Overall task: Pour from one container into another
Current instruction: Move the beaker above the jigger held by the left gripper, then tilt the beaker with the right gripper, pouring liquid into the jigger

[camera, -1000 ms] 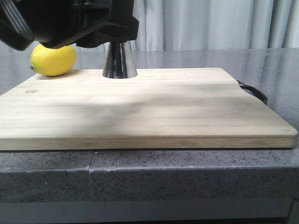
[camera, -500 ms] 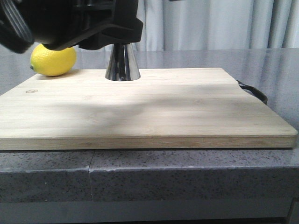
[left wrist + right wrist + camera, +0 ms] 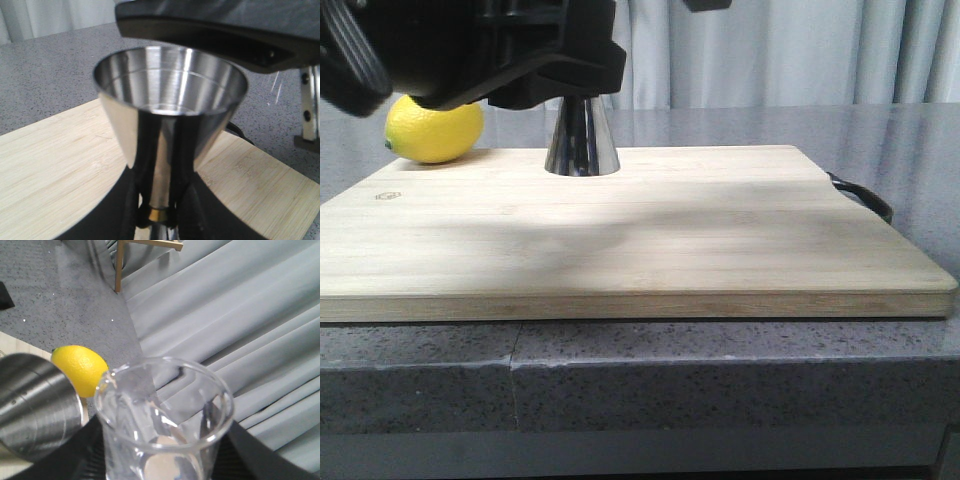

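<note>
Wooden board (image 3: 650, 230) lies below shiny steel jigger (image 3: 581, 136), seemingly gripped at gold waist.

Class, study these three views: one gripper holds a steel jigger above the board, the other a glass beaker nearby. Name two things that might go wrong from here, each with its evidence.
1. The jigger is tall on a narrow waist, held low by the left gripper; a nudge from the beaker might tip it.
2. Its mouth is small, so poured liquid may miss and land on the cutting board.
</note>
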